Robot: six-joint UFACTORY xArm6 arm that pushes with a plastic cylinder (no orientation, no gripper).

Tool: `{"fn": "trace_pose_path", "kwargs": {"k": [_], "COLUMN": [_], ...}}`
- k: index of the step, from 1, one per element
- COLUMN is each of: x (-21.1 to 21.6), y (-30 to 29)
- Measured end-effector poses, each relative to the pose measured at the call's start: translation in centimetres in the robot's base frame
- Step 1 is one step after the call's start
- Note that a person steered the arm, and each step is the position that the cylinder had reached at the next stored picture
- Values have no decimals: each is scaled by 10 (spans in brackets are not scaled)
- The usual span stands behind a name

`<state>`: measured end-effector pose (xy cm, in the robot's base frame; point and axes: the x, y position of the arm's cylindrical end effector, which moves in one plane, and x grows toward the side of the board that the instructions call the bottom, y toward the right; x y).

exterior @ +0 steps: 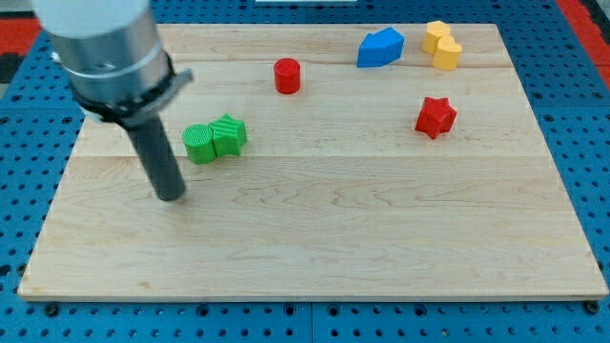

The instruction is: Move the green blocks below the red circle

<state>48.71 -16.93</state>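
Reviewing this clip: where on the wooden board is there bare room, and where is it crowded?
Bare: the whole bottom half, below my tip and the red star block. Crowded: the green round block touching the green star block; top right, two blue blocks and two yellow blocks.

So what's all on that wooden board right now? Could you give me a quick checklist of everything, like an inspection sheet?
Surface: pale wooden board, lying flat on a blue pegboard.
Job's things: green cylinder and green star touching, side by side; red cylinder toward the view's top right of them.
Clutter: red star, two blue blocks, two yellow blocks touching.
Grippers: none; my tip sits toward the view's bottom left of the green pair, apart from it.
Cables: nothing seen.
Surroundings: red patch at the view's top left.
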Motion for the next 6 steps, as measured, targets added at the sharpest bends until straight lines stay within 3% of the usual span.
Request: {"fn": "trace_pose_path", "kwargs": {"k": [1,3,6], "x": [-40,-66,-86], "y": [5,90,54]}}
